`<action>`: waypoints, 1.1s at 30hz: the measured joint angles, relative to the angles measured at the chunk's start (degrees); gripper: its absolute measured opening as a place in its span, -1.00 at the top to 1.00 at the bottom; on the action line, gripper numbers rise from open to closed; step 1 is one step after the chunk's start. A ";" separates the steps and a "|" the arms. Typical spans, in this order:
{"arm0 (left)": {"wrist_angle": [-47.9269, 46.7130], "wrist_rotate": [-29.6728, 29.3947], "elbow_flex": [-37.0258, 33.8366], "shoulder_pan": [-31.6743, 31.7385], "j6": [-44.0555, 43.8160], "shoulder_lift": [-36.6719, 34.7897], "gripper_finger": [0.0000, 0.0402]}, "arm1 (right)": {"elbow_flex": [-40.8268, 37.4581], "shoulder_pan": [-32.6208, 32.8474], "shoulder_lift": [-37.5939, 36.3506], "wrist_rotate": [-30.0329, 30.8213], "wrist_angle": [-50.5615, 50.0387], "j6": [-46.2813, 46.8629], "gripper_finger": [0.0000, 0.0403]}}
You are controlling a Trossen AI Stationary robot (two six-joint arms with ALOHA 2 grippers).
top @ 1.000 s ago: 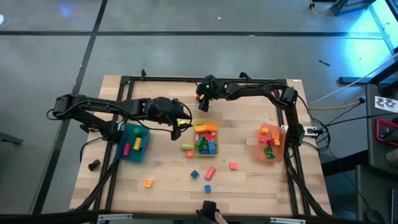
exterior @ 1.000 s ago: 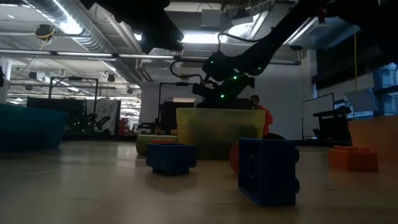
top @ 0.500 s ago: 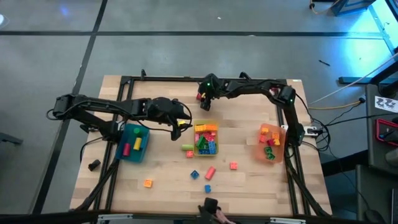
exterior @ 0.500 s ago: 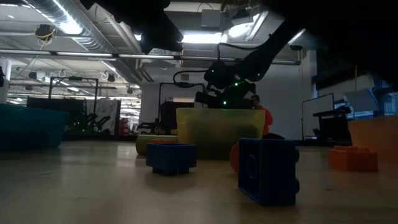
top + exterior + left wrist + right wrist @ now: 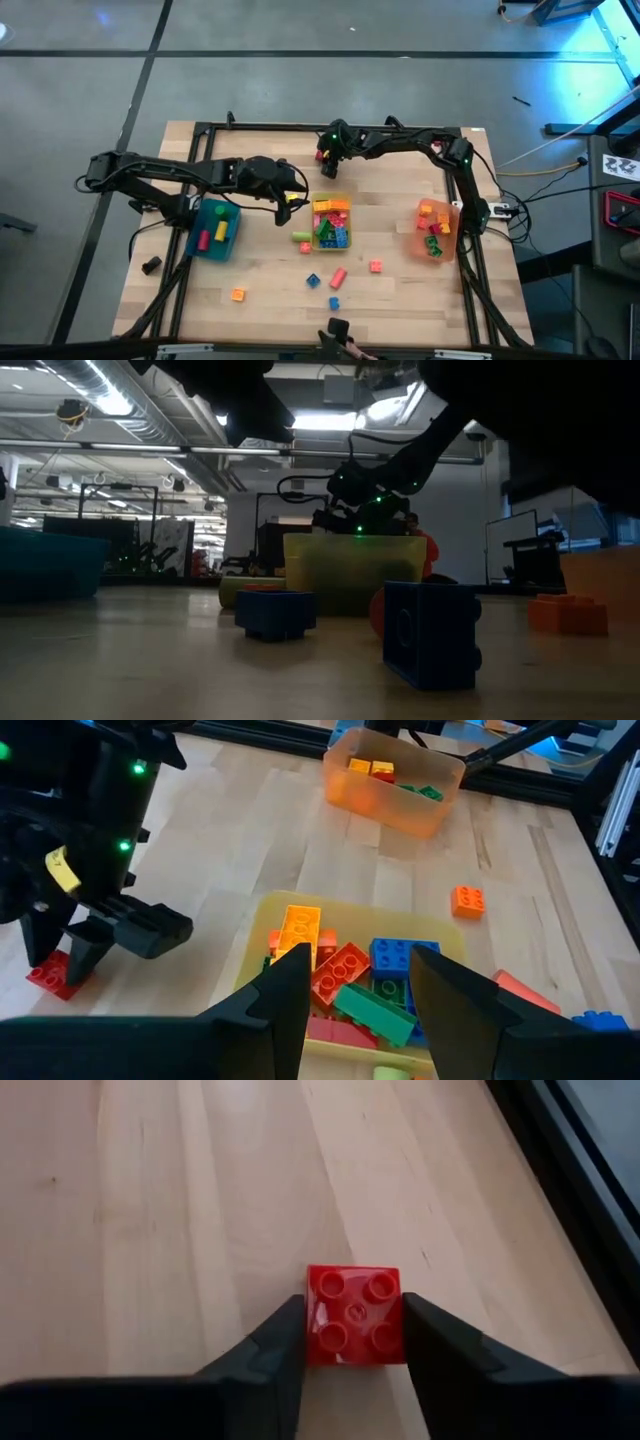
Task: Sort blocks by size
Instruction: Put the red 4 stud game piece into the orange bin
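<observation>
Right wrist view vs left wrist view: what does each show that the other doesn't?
Right wrist only: the right gripper closed on the red four-stud block, its fingers against both sides.

Left wrist only: the yellow bin of mixed blocks, the orange bin, a loose orange block, and the open left gripper over the yellow bin.

Both: the red block and wooden table.

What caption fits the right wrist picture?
Right tool closed around a red block on the wooden table.
</observation>
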 joint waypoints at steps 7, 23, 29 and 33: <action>0.00 0.00 0.00 -0.04 -0.71 0.00 0.23 | 0.07 0.00 -0.87 0.59 -1.91 -0.14 0.39; -5.00 1.09 0.02 -0.04 -0.38 -5.21 0.23 | 24.08 0.04 -3.13 1.17 -47.05 -2.11 0.92; -5.98 1.09 0.02 -0.07 2.03 -5.53 0.23 | 26.01 0.07 -3.13 1.11 -44.27 -3.02 0.89; -8.02 1.09 0.02 -0.05 5.01 -5.53 0.23 | 26.03 0.06 -2.02 1.00 -44.98 -4.07 0.57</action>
